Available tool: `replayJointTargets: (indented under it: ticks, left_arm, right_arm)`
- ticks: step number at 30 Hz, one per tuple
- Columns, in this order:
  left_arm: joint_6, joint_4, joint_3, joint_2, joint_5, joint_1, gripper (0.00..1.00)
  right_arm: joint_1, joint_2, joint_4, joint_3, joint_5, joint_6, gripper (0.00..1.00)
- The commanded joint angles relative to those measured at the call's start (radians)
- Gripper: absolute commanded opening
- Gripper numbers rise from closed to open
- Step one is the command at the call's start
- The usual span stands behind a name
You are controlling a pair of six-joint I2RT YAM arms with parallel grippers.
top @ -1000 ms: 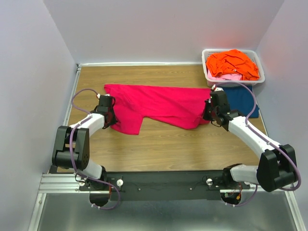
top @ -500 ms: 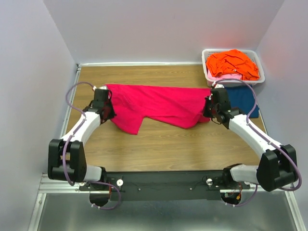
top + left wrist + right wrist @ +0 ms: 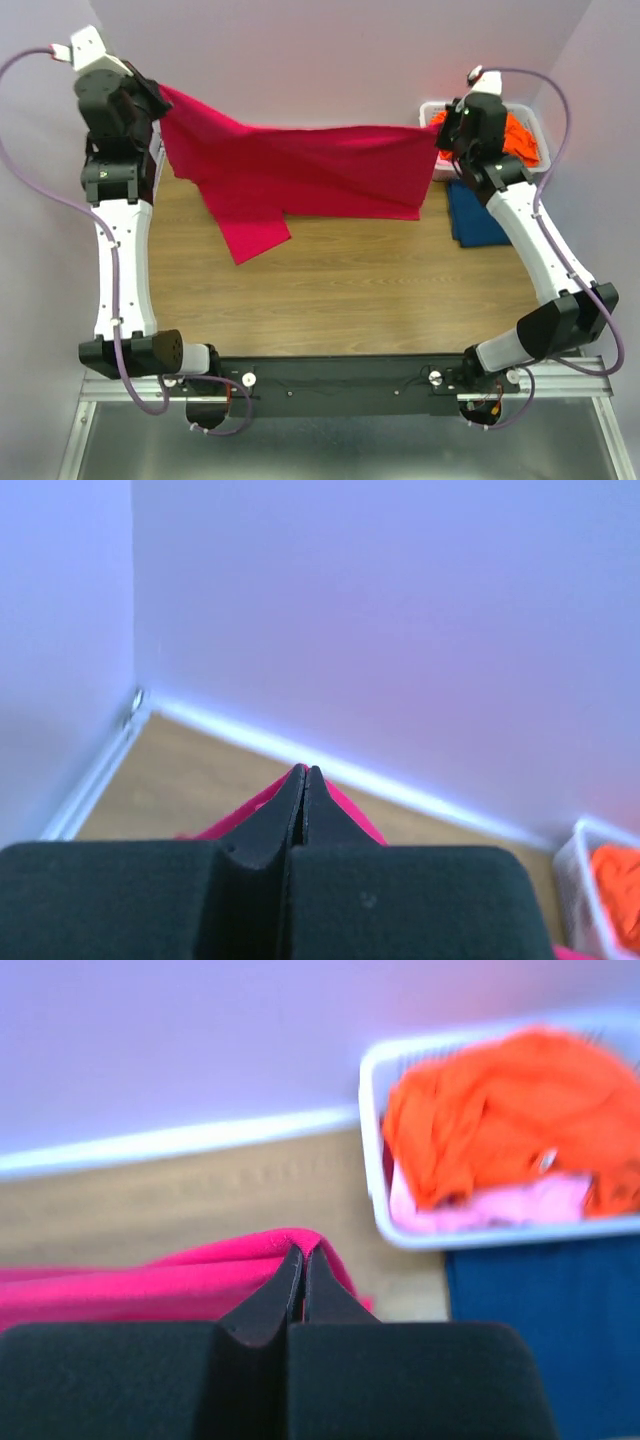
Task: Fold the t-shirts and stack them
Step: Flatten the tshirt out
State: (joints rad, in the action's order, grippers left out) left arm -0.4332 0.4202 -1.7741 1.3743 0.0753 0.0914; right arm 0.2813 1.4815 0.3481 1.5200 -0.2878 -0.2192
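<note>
The magenta-pink t-shirt (image 3: 300,170) hangs stretched in the air between both raised arms, with one sleeve drooping low at the left. My left gripper (image 3: 160,100) is shut on its left corner, and pink cloth (image 3: 350,810) shows past the closed fingertips. My right gripper (image 3: 437,132) is shut on the right corner, where a pink fold (image 3: 200,1280) wraps over the tips. A dark blue t-shirt (image 3: 480,215) lies flat on the table below the right arm. Orange (image 3: 500,1100) and pale pink (image 3: 490,1205) t-shirts fill the basket.
The white plastic basket (image 3: 430,110) stands in the back right corner against the wall. The wooden table (image 3: 350,290) lies beneath the hanging shirt. Purple walls close in the left, back and right sides.
Both arms have risen high off the table, lifting the magenta-pink t-shirt from lying flat to hanging spread between them. The right gripper closed on its corner first.
</note>
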Motion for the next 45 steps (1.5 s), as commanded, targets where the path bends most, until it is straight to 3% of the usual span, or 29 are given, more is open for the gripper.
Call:
replayJointTargets:
  ticks: [1, 5, 10, 16, 23, 30, 35, 37, 40, 45]
  left_arm:
    - [0.005, -0.081, -0.120, -0.069, 0.038, 0.031, 0.00]
    - [0.085, -0.144, -0.217, -0.162, 0.099, 0.037, 0.00]
    - [0.158, -0.124, -0.314, -0.254, 0.147, 0.036, 0.00]
    - [0.226, -0.101, -0.335, -0.395, 0.208, 0.019, 0.00]
    - [0.307, -0.118, -0.315, -0.468, 0.281, -0.065, 0.00]
    - [0.300, -0.138, -0.079, -0.437, 0.175, -0.090, 0.00]
    - [0.275, -0.312, 0.348, -0.400, 0.083, -0.090, 0.00]
    - [0.251, -0.386, 0.504, -0.351, 0.049, -0.090, 0.00]
    - [0.228, -0.500, 0.614, -0.220, 0.035, -0.088, 0.00]
    - [0.194, -0.616, 0.639, 0.083, 0.024, -0.090, 0.00]
  right_arm:
    - [-0.005, -0.020, -0.012, 0.144, -0.090, 0.076, 0.01]
    - [-0.005, -0.107, -0.012, 0.177, -0.053, 0.110, 0.01]
    - [-0.005, -0.317, -0.012, 0.102, 0.113, 0.158, 0.01]
    - [-0.007, -0.556, 0.005, 0.042, 0.263, 0.199, 0.01]
    - [-0.005, -0.633, 0.091, 0.078, 0.282, 0.211, 0.01]
    - [-0.005, -0.595, 0.104, -0.087, 0.260, 0.170, 0.01]
    - [-0.005, -0.482, 0.065, -0.324, 0.176, 0.136, 0.01]
    - [-0.005, -0.411, -0.041, -0.415, 0.105, 0.129, 0.01]
    - [-0.007, -0.314, -0.207, -0.540, 0.033, 0.113, 0.01]
    - [-0.011, -0.015, -0.454, -0.603, -0.019, 0.103, 0.01]
